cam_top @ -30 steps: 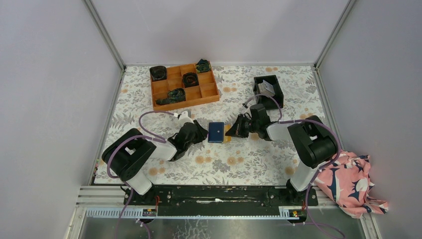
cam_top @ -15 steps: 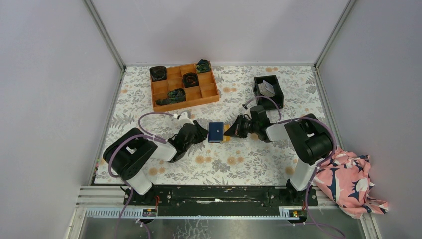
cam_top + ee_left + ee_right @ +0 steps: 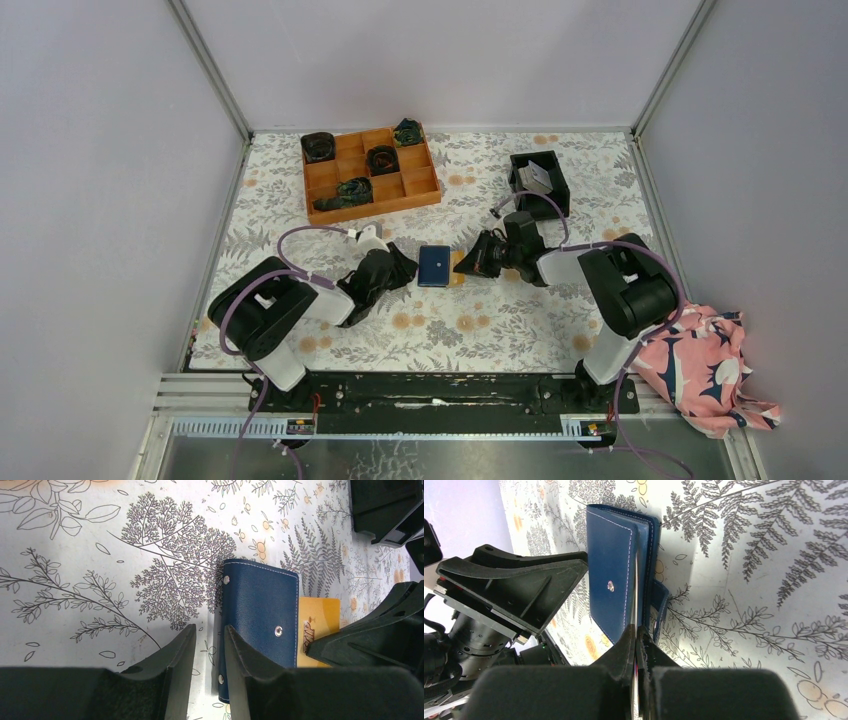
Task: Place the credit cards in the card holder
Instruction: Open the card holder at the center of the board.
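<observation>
The yellow card (image 3: 317,617), lying at three o'clock of the card holder (image 3: 260,620), is showing sideways lettering seemingly reading "VIP".

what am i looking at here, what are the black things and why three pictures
These are two robot arms bolted to a flower-patterned table. One picture looks down from above and behind them. The other two come from a camera on each wrist, so each shows its own end effector, the two-fingered grasping part. On the table lie a navy card holder, an orange tray and a black bin; a pink cloth lies off to the right. The right end effector pinches a yellow card at the card holder. The left end effector sits at its other side, slightly open, holding nothing.
</observation>
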